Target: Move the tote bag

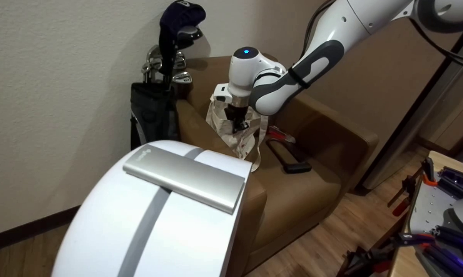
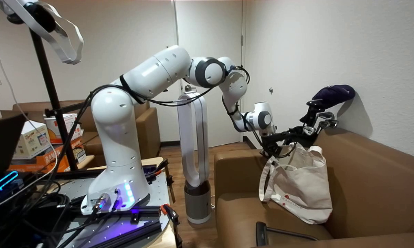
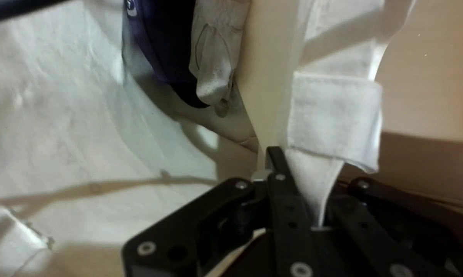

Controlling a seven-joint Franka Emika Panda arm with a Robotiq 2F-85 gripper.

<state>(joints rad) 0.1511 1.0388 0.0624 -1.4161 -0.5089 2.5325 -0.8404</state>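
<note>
The claw (image 3: pixel 314 206) is drawn nearly together, a cloth handle (image 3: pixel 333 115) of the tote bag (image 2: pixel 303 186) pinched between its black fingers (image 3: pixel 284 196). In both exterior views the bag slumps in the brown armchair (image 2: pixel 243 217). In an exterior view, golf clubs (image 2: pixel 326 116) stand at one o'clock from the bag, a fan (image 2: pixel 197 203) at nine, and a black-handled tool (image 2: pixel 261 234) near half past seven.

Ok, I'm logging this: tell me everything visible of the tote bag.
The tote bag looks like soft cream cloth, creased, open at the top, with small red print low on one side. It appears to rest loosely upright on the brown armchair. In the wrist view, one strap handle runs into the claw; it is pinched there.
</note>
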